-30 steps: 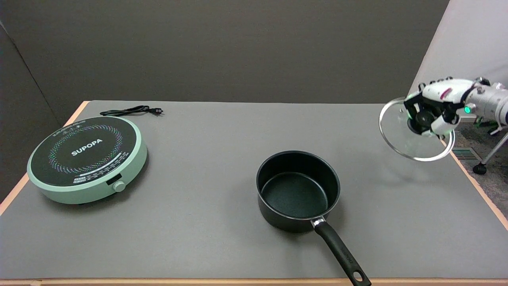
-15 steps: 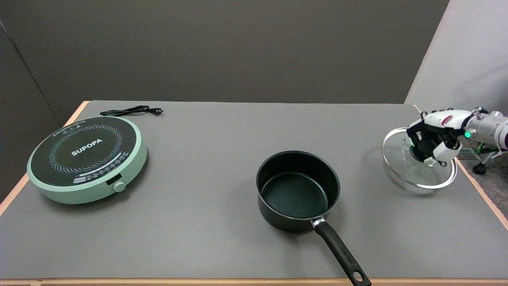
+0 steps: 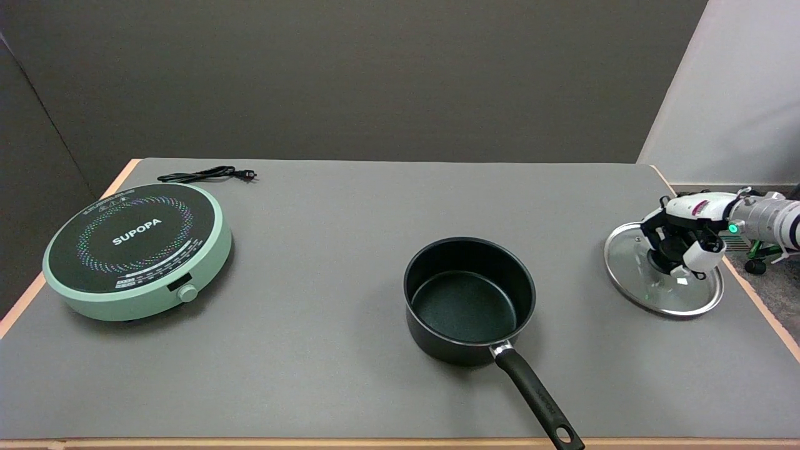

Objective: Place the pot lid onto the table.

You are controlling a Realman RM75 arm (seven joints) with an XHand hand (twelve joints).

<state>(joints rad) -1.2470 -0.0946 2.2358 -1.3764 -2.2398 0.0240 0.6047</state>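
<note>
Gripping the black knob of the glass pot lid (image 3: 656, 294), the right hand (image 3: 681, 240) has its fingers curled round it near the worktop's (image 3: 325, 350) right edge, where the lid appears to lie flat on the grey surface, well apart from the black saucepan (image 3: 469, 300).

pot lid (image 3: 656, 292): round clear glass, edged by a metal rim, black knob at the centre | pose: laid flat, knob up, on the grey table (image 3: 350, 206) | place: near the table's right edge, well apart from the pot | state: knob enclosed by the fingers of the right hand (image 3: 684, 234)
</note>
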